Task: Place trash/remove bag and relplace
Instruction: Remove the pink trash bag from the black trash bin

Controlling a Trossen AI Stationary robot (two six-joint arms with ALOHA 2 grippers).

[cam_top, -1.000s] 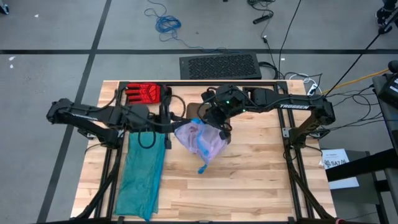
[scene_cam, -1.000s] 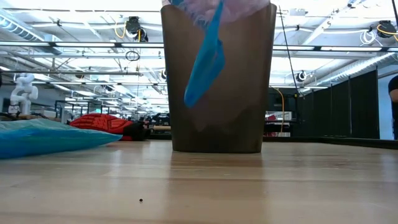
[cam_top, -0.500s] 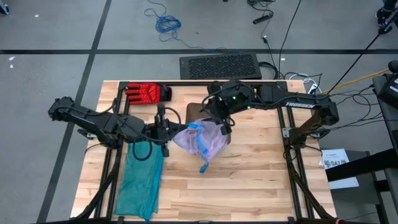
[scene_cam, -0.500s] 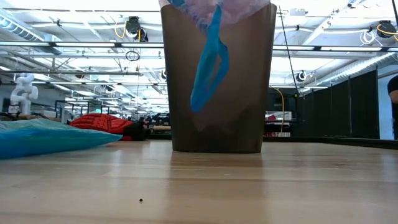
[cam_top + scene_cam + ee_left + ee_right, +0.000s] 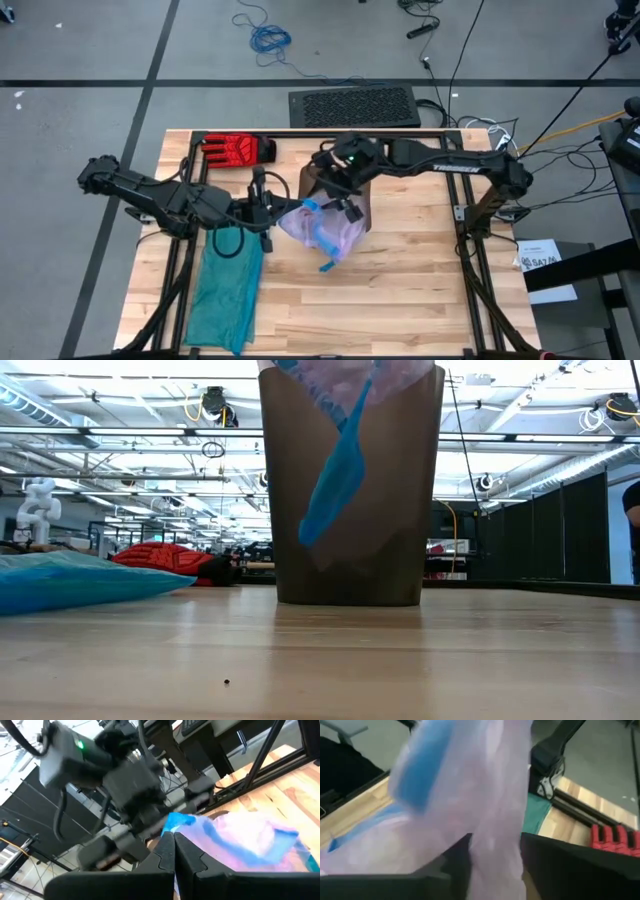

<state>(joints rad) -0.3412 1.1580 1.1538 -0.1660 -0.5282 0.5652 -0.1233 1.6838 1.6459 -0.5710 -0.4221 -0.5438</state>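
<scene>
A brown bin [image 5: 350, 510] stands mid-table. The pale pink-white bag [image 5: 325, 228] bulges out of its top, and a blue drawstring loop [image 5: 335, 480] hangs down the bin's near wall. My left gripper [image 5: 272, 215] is shut at the bag's left edge. My right gripper [image 5: 345, 207] hovers over the bag, open. Film [image 5: 495, 820] runs between its spread fingers, and I cannot tell whether it touches them. The trash is out of view. My left gripper pinches the bag's top edge at its blue hem [image 5: 178, 820] between its two shut fingers. The fingers come nearly level from the table's left. The film stretches from them toward the bin, off the table.
A teal-green plastic bag [image 5: 225, 290] lies flat near the left arm, toward the near edge. A red glove [image 5: 237, 150] lies at the far left of the table. A black mat [image 5: 355, 105] sits on the floor beyond the far edge.
My left gripper has swung toward the near edge, staying on the bag's left edge. My right gripper has shifted toward the table's left over the bag. The blue drawstring loop has swung along the bin's near wall.
</scene>
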